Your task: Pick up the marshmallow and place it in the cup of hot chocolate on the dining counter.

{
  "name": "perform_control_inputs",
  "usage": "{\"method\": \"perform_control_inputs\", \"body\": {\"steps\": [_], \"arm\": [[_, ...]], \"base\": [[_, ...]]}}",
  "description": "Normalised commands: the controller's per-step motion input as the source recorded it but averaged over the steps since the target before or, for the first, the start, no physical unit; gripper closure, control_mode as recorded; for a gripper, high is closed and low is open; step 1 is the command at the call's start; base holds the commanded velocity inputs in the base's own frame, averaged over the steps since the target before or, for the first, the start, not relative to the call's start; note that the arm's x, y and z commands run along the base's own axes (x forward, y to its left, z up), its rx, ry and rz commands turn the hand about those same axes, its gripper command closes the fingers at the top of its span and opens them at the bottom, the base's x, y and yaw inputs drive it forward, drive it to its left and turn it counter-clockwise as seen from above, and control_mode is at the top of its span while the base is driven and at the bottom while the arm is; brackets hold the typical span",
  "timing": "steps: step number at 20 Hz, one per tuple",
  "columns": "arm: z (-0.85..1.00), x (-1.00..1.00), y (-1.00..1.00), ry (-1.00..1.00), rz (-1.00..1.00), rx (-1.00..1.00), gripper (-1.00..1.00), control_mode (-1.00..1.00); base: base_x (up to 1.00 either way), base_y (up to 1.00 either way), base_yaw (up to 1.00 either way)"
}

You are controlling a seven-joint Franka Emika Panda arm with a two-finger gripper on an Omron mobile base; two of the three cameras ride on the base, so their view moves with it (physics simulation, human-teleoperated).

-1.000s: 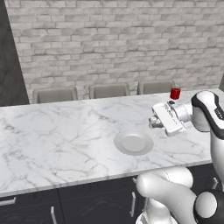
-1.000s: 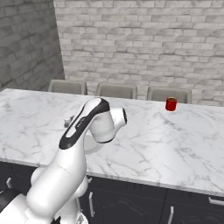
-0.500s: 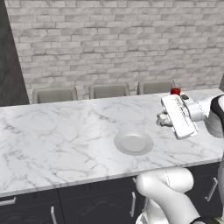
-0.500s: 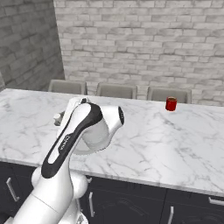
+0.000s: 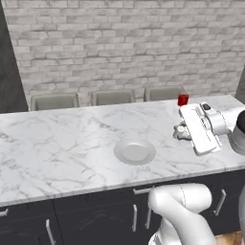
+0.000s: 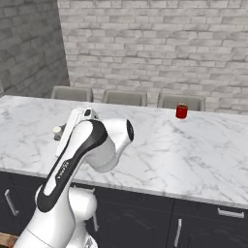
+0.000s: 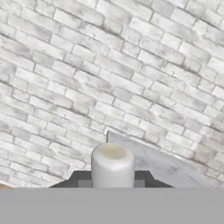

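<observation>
My claw (image 5: pixel 179 129) is clamped on the small white cylindrical marshmallow (image 7: pixel 112 165), holding it in front of the long white marble desk (image 5: pixel 62 143) with grey veins. The small red cylindrical cup of hot chocolate (image 5: pixel 183 99) stands near the desk's far edge, far beyond my hand. A round flat grey plate (image 5: pixel 135 152) lies well apart, toward the desk's middle.
</observation>
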Motion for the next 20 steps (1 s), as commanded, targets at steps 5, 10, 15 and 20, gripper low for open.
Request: {"method": "perform_control_inputs", "body": {"steps": [5,10,15,20], "arm": [[0.00,0.00,0.00,0.00,0.00,0.00,1.00,1.00],[0.00,0.00,0.00,0.00,0.00,0.00,1.00,1.00],[0.00,0.00,0.00,0.00,0.00,0.00,1.00,1.00],[0.00,0.00,0.00,0.00,0.00,0.00,1.00,1.00]], "base": [[-0.32,-1.00,0.00],[-0.13,-1.00,0.00],[-0.13,-1.00,0.00],[-0.21,-1.00,0.00]]}}
